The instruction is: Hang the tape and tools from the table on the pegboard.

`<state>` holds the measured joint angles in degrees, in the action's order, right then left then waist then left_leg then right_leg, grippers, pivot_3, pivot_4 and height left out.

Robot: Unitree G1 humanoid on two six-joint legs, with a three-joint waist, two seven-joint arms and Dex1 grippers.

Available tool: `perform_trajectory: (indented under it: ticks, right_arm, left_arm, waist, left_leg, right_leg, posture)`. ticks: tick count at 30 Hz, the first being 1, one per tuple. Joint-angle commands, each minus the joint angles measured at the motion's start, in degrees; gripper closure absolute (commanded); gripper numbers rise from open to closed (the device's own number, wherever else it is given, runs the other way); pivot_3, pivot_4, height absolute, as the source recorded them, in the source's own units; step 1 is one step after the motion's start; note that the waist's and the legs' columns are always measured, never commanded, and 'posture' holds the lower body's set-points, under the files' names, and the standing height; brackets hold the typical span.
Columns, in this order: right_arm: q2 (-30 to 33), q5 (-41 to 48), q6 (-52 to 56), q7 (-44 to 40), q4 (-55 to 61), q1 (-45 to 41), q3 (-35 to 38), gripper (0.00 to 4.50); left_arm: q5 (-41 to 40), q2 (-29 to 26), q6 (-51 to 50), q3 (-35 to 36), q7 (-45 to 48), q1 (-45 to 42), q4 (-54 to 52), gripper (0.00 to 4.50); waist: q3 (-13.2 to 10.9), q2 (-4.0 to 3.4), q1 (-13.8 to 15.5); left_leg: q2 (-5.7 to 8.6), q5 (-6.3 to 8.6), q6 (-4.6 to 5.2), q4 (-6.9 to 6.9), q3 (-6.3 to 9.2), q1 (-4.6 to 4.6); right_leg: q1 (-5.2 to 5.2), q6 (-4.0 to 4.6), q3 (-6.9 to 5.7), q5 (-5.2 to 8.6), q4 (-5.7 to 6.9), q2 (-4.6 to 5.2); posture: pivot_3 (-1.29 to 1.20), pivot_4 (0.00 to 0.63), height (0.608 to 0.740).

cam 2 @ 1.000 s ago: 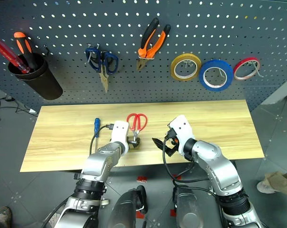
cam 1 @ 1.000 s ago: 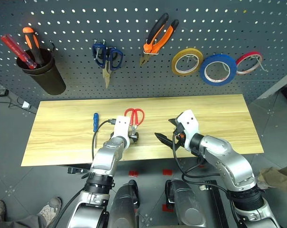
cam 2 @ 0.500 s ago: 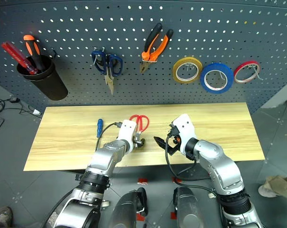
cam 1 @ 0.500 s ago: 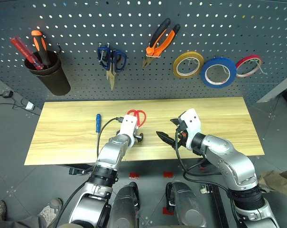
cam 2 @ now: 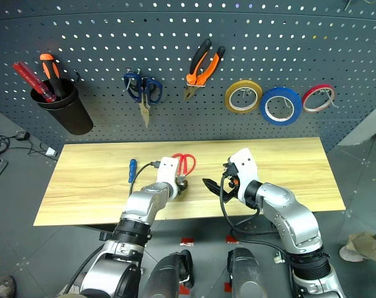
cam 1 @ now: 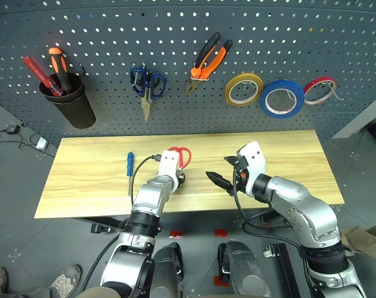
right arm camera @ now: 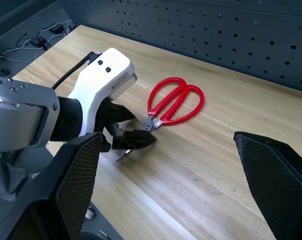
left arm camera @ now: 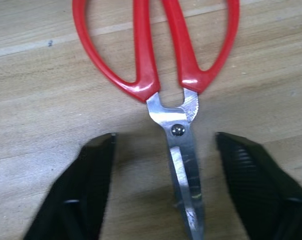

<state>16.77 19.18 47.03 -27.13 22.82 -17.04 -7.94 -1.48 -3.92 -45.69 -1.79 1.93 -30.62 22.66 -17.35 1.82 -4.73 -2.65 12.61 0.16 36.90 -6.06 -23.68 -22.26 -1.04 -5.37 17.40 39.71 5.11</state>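
A: Item: red-handled scissors (left arm camera: 165, 75), flat on tabletop (cam 1: 287, 155), just right of blue-handled screwdriver (cam 1: 130, 163). Handling?

B: Rigid, light, blades slick. Take near the pivot. Left gripper (left arm camera: 165, 195) jaws open astride the blades, not clamped; right gripper (cam 1: 215, 180) jaws wide open, holding nothing, further right.

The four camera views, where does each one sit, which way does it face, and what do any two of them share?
Left and right eye views: on the head, looking forward and down at the table and pegboard; both arms show.
Left wrist view: on the left wrist, looking down along the left end effector, whose fingers straddle the red scissors' blades.
Right wrist view: on the right wrist, looking across the table between the right end effector's open fingers at the left arm.
Shared: both wrist views show the red scissors.
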Motion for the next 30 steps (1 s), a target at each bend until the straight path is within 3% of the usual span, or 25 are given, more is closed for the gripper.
perform_trajectory:
  ticks: [1,7,15,21,30]
  right_arm:
    - [-0.01,1.39,0.12,0.08,2.45,-0.83,0.86,0.00]
    - [3.79,-0.78,-3.16,-3.28,5.26,-1.06,-3.27,0.00]
    - [8.84,-2.15,-10.99,-9.85,9.50,0.11,-9.55,0.00]
    - [9.81,-2.03,-15.90,-12.84,9.86,0.62,-9.37,0.00]
    - [11.20,-4.71,-24.36,-13.71,9.91,1.26,-8.41,0.00]
  left_arm:
    - [0.11,-0.05,-2.17,0.20,0.60,3.44,6.04,2.42]
    - [-0.24,-1.49,-2.01,0.57,2.07,4.79,4.44,4.19]
    - [0.33,-3.45,0.12,0.16,4.31,7.61,0.24,4.20]
    - [2.17,-5.78,9.31,-1.69,4.73,11.31,-8.46,4.20]
    - [11.50,-11.25,29.32,-5.53,1.72,25.08,-34.05,4.20]
  waist:
    - [0.02,-0.01,0.00]
    - [0.11,-0.08,-0.02]
    - [0.24,-0.09,-0.30]
    - [0.21,-0.02,-0.37]
    - [-0.08,0.40,-0.22]
  left_leg:
    - [0.00,0.00,0.00,-0.01,0.00,0.00]
    - [0.00,0.00,0.00,-0.12,-0.01,-0.01]
    - [-0.02,0.00,-0.01,-0.58,-0.08,0.02]
    - [-0.02,-0.11,-0.24,-0.82,-0.18,0.01]
    - [-0.02,-0.09,-0.24,-0.86,-0.17,-0.35]
  right_leg:
    - [0.00,0.00,0.00,0.00,-0.02,0.00]
    - [0.01,-0.01,-0.02,-0.01,-0.18,0.00]
    - [0.00,-0.10,-0.01,-0.01,-0.65,-0.07]
    - [-0.05,0.04,0.01,-0.09,-0.83,-0.05]
    - [-0.31,0.06,-0.05,-0.10,-1.03,0.01]
  posture:
    - [-0.24,0.310,0.740]
    - [-0.24,0.309,0.740]
    - [-0.24,0.303,0.740]
    - [-0.24,0.300,0.740]
    - [-0.25,0.298,0.740]
